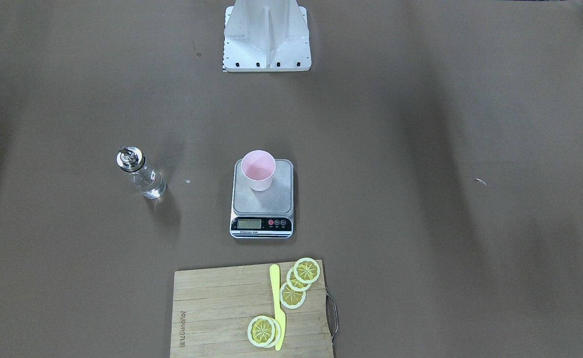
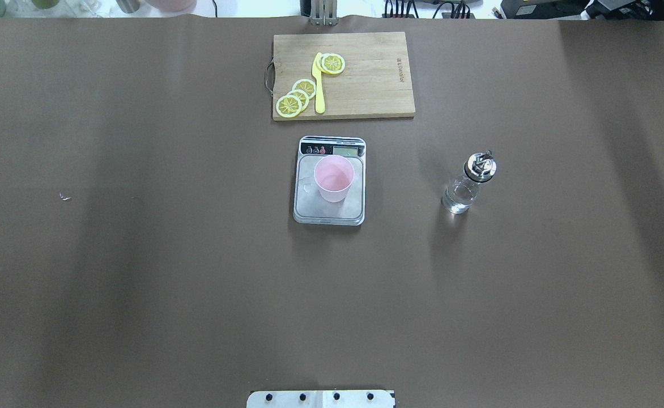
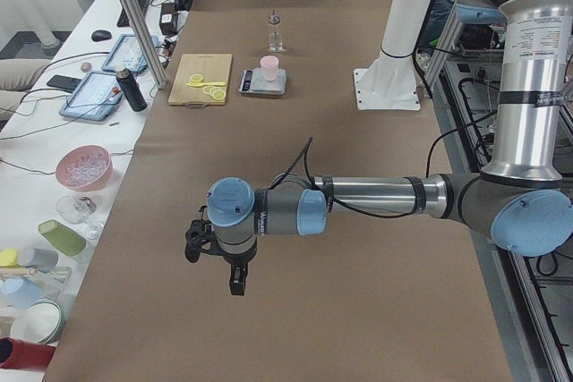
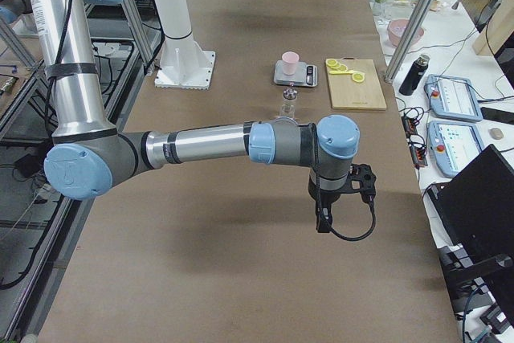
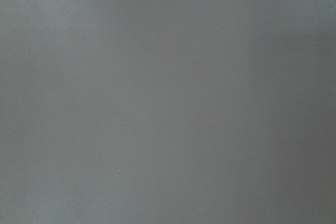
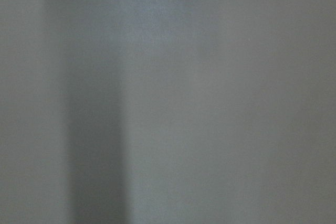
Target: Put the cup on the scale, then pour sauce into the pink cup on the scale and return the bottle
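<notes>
Standing upright right of scale [image 2: 309, 204], bottle [image 2: 463, 190] sits well apart from right gripper [image 4: 353, 182], the nearer one; cannot tell jaw state.

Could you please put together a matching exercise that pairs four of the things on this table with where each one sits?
Things:
1. small pale pink plastic cup
2. small clear glass bottle with a metal pourer cap
3. yellow plastic knife
4. flat silver-grey kitchen scale

Places:
A. on the wooden cutting board, among lemon slices
B. on the brown table, to the robot's right of the scale
C. upright on the scale's platform
D. on the table, between the cutting board and the robot's base

Pairs: 1-C, 2-B, 3-A, 4-D
</notes>
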Controlling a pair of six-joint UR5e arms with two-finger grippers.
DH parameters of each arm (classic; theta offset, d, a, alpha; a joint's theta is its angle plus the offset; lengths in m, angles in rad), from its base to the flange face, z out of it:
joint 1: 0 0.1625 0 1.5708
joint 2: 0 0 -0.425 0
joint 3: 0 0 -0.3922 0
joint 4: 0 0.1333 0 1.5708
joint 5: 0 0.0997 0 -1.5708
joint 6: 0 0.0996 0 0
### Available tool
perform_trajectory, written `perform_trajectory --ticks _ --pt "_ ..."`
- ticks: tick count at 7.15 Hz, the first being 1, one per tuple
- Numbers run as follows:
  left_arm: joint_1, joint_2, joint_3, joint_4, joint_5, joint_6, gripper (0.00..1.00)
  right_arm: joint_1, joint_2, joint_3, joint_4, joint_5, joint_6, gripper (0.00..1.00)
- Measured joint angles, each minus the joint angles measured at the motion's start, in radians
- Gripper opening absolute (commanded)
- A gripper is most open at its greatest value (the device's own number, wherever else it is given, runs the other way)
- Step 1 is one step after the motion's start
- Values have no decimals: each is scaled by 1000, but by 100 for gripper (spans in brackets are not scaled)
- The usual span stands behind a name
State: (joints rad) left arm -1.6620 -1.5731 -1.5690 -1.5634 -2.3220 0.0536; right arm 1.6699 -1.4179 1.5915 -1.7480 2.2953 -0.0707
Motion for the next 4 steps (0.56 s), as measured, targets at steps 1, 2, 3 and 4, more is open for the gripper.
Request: perform_trajectory --ticks 1,2,3,4 --pt "0 0 1 -9 3 0 100 -10 -3 2 0 -5 0 100" --pt "1 2 2 -33 6 0 100 -24 -4 2 0 -13 -1 100" --pt "1 5 6 -66 7 -2 100 -35 -5 2 0 -16 -1 100" --pt "2 7 8 -90 8 -4 100 -41 -6 1 1 -17 -1 100"
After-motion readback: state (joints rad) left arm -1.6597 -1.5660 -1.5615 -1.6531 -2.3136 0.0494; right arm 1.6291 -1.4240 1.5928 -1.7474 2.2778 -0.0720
